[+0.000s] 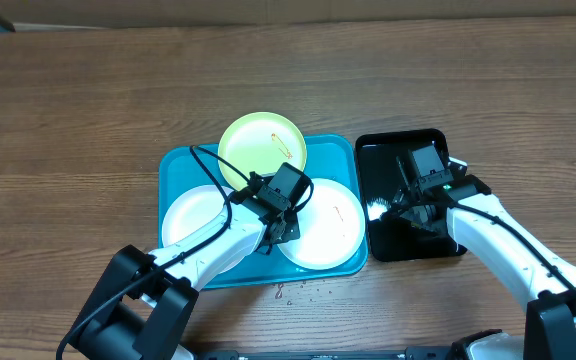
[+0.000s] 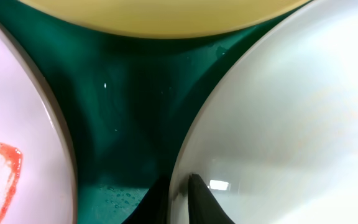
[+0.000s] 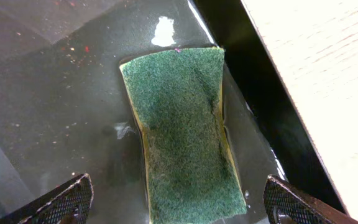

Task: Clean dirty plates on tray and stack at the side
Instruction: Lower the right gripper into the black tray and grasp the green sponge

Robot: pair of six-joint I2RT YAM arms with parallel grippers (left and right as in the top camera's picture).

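The turquoise tray (image 1: 182, 166) holds three plates. A yellow-green plate (image 1: 261, 145) lies at its far edge, a white plate (image 1: 190, 215) at the left and a white plate (image 1: 330, 228) at the right. My left gripper (image 1: 284, 226) is shut on the left rim of the right white plate (image 2: 291, 112), one finger above and one below (image 2: 179, 196). The left white plate (image 2: 17, 112) has a red smear. My right gripper (image 1: 415, 205) is open over the black tray, its fingers (image 3: 179, 202) on either side of a green sponge (image 3: 182, 137).
The glossy black tray (image 1: 388, 152) stands right of the turquoise tray and holds shallow water (image 3: 55, 93). Small water drops (image 1: 298, 290) lie on the wooden table in front of the turquoise tray. Bare table (image 3: 328, 62) shows beside the black tray.
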